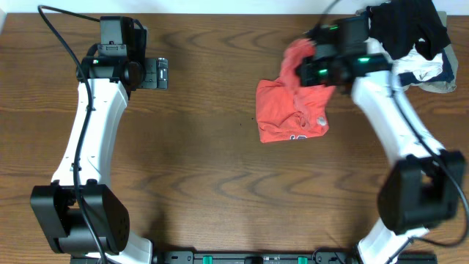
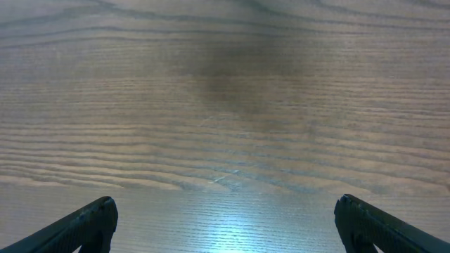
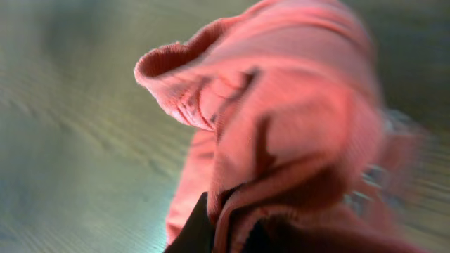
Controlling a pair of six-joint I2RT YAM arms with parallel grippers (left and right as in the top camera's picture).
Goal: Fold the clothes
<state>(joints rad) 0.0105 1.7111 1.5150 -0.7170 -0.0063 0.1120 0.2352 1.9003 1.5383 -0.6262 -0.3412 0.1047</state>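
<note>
Folding is incomplete: my right claw [image 1: 308, 66] appears clamped on a raised edge of the bunched T-shirt [image 1: 289, 111], while my left claw [image 2: 225, 211] hangs wide open, empty.

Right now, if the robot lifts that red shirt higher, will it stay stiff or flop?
Probably floppy: the red T-shirt bunches in folds where the right pincer pinches it. Likely light too, since one pinch lifts part while the rest lies crumpled on the table. It's unlikely to roll.

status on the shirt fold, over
Left gripper open over bare table. Right gripper shut on coral T-shirt, one edge lifted, rest bunched on table. Garment heap at far right corner.
</note>
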